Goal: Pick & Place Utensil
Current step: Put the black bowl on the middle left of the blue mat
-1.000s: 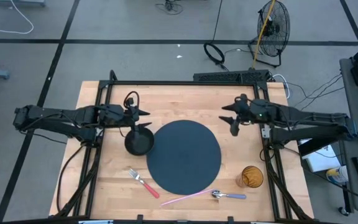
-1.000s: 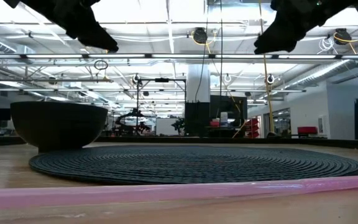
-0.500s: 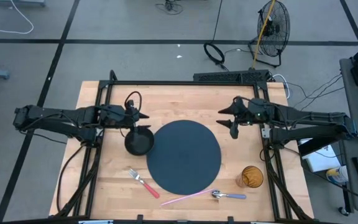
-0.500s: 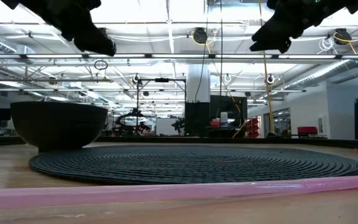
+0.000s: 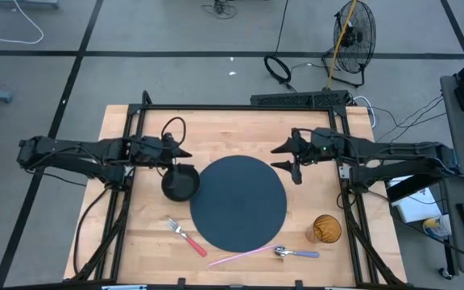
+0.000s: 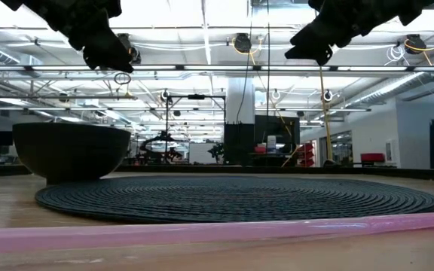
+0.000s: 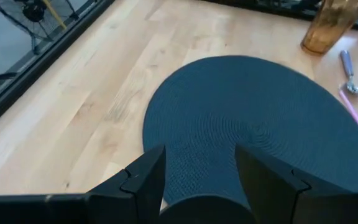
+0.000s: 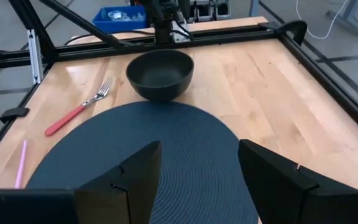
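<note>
Fork, red handle: flat on the table's near edge, beside the round placemat; likely light, stiff, slippery (grip mid-handle); left gripper and right gripper both parted, holding nothing, hovering.

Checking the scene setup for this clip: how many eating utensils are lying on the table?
2. A red-handled metal fork lies on the wood left of the round dark placemat; a grey-handled metal spoon lies at the mat's near edge, beside a pink straw. None seem hidden.
</note>
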Action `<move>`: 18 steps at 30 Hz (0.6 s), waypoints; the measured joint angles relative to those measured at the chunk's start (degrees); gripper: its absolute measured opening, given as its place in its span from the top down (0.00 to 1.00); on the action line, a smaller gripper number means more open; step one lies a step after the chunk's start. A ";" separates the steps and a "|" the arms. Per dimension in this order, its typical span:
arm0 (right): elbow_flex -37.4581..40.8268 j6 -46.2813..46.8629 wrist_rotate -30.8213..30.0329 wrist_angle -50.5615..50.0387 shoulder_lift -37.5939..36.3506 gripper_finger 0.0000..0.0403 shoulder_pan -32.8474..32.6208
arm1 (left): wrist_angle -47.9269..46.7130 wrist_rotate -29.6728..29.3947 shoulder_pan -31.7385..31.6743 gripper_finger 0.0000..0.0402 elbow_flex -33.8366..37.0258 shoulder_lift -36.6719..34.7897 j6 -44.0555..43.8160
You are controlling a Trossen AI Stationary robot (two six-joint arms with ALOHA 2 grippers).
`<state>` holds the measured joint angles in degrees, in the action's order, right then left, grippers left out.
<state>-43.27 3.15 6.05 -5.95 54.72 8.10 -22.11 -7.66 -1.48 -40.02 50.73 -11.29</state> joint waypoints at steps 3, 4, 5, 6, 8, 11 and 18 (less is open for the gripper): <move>0.02 -1.07 -0.01 2.11 0.97 0.48 0.02 | -1.29 -1.53 0.02 0.50 -0.28 -0.04 -1.61; 0.02 -1.25 -0.05 3.02 1.39 0.48 0.02 | -2.51 -2.51 0.00 0.50 -0.28 -0.01 -2.36; 0.02 -1.28 -0.17 3.88 1.85 0.48 0.02 | -3.65 -3.61 0.00 0.50 -0.28 -0.01 -3.00; 0.02 -1.31 -0.18 4.47 2.28 0.48 0.02 | -4.76 -4.59 0.00 0.50 -0.28 -0.01 -3.73; 0.02 -1.31 -0.18 5.15 3.04 0.48 0.02 | -7.20 -5.87 0.00 0.50 -0.28 -0.01 -5.37; 0.04 -1.31 -0.18 5.12 3.62 0.48 0.02 | -9.49 -5.97 0.12 0.54 -0.28 0.02 -7.09; 0.04 -0.76 -0.18 5.07 3.72 0.48 0.02 | -9.81 -3.21 0.44 0.72 -0.28 0.01 -6.98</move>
<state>-43.22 2.39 5.87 -0.88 58.43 8.12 -31.91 -10.87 -1.04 -40.29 50.74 -18.27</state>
